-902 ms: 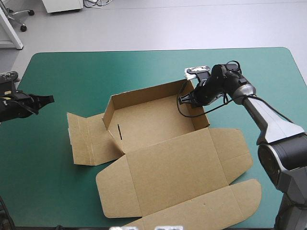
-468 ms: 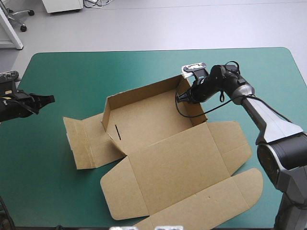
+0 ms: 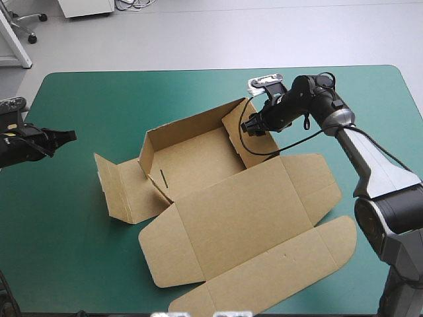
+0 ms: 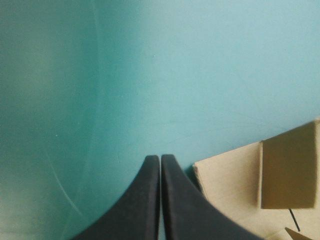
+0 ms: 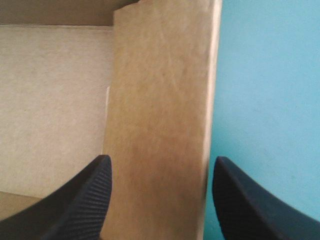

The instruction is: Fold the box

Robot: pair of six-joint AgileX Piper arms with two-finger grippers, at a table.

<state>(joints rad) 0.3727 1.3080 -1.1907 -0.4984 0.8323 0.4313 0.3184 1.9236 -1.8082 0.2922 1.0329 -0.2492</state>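
Note:
The brown box [image 3: 195, 162] lies mid-table as an open tray, back and left walls raised, its lid [image 3: 244, 218] flat toward the near edge. Its right wall [image 3: 241, 137] leans inward over the tray floor. My right gripper [image 3: 252, 127] hovers at that wall's top edge. In the right wrist view the right gripper [image 5: 160, 190] is open, and the wall panel [image 5: 160, 100] stands between its fingers [image 5: 85, 200] without being pinched. My left gripper [image 3: 63, 137] is shut over bare cover near the table's left edge. In the left wrist view the left gripper [image 4: 160, 167] points beside a box flap [image 4: 290, 172].
A side flap [image 3: 122, 188] of the box lies spread on the teal-green cover [image 3: 86, 251] to the tray's left. The lid's tuck flap [image 3: 284, 271] reaches close to the table's near edge. Bare cover shows along the far edge and the left side.
The right gripper rose as the right wall swung inward over the tray and then opened, letting the wall go. The whole box shifted slightly. The left arm stayed still.

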